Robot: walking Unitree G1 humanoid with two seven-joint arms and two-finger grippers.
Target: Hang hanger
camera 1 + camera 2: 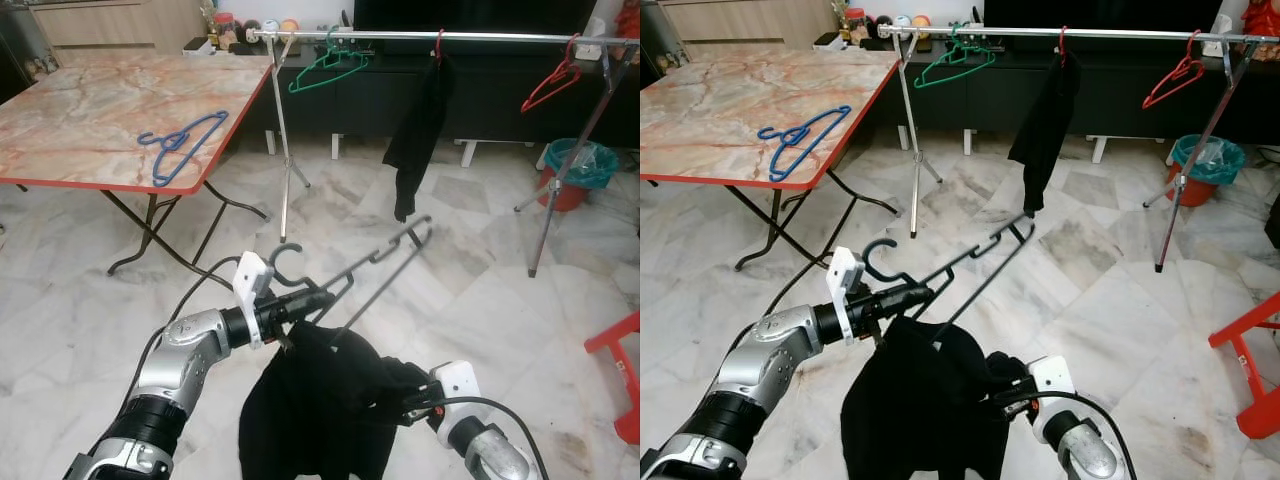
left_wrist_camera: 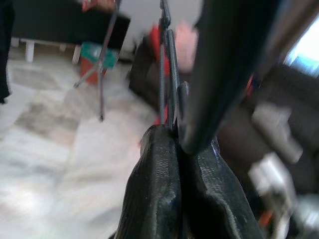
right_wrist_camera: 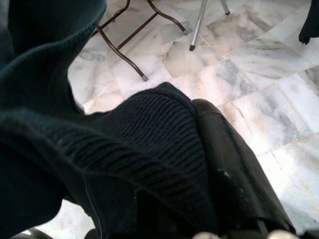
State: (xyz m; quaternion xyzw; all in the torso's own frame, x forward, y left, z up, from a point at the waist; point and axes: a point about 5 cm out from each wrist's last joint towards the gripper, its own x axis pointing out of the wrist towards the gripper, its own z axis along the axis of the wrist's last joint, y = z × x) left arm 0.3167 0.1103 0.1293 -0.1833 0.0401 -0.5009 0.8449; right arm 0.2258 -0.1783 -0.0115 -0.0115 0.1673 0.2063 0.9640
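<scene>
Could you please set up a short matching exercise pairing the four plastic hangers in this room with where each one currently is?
Things:
1. blue plastic hanger
2. green plastic hanger
3. black plastic hanger
4. empty red plastic hanger

Places:
A. in the left pincer
B. near the rail's right end
C. on the marble-patterned table
D. near the left end of the silver rail

Pairs: 1-C, 2-D, 3-A, 4-B

Bench at far left, 1 hanger lying near its right edge. Clothes rail behind, running left to right: 1 hanger near its left end, garment hung mid-rail, 1 hanger near the right end. Bin on the floor behind the rail's right leg. Stool at right edge.
</scene>
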